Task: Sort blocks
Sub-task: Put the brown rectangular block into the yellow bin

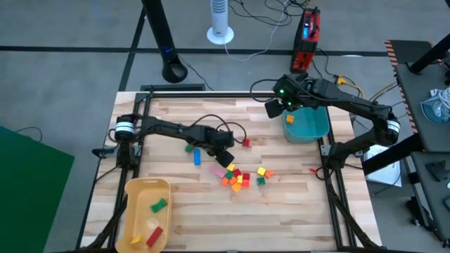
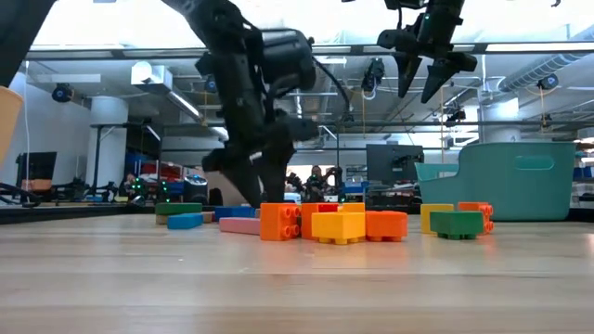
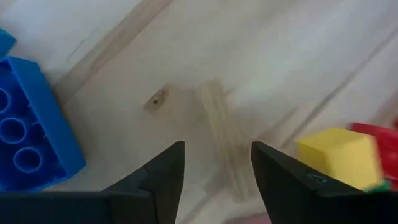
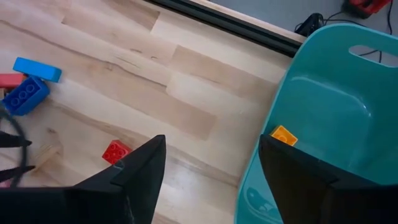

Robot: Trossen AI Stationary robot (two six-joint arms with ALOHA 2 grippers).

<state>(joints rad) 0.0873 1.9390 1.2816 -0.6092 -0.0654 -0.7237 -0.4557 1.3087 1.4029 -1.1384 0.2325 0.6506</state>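
Note:
A heap of small blocks (image 1: 239, 177) in red, orange, yellow and green lies at the table's middle, with a pink bar (image 1: 218, 171) beside it. A blue block (image 1: 197, 156), a green one (image 1: 188, 147) and a red one (image 1: 246, 143) lie apart from the heap. My left gripper (image 1: 223, 158) stands open low over the table just left of the heap. A wood-coloured block lies between its fingers (image 3: 168, 180), with a blue block (image 3: 25, 137) to one side and a yellow one (image 3: 339, 155) to the other. My right gripper (image 1: 274, 107) hangs open high over the teal bin's left edge.
The teal bin (image 1: 320, 130) stands at the far right with an orange block (image 4: 283, 135) inside. A yellow tray (image 1: 130, 190) at the near left holds a green block (image 1: 159, 205) and a red block (image 1: 154, 237). Bare wood lies along the near edge and the right.

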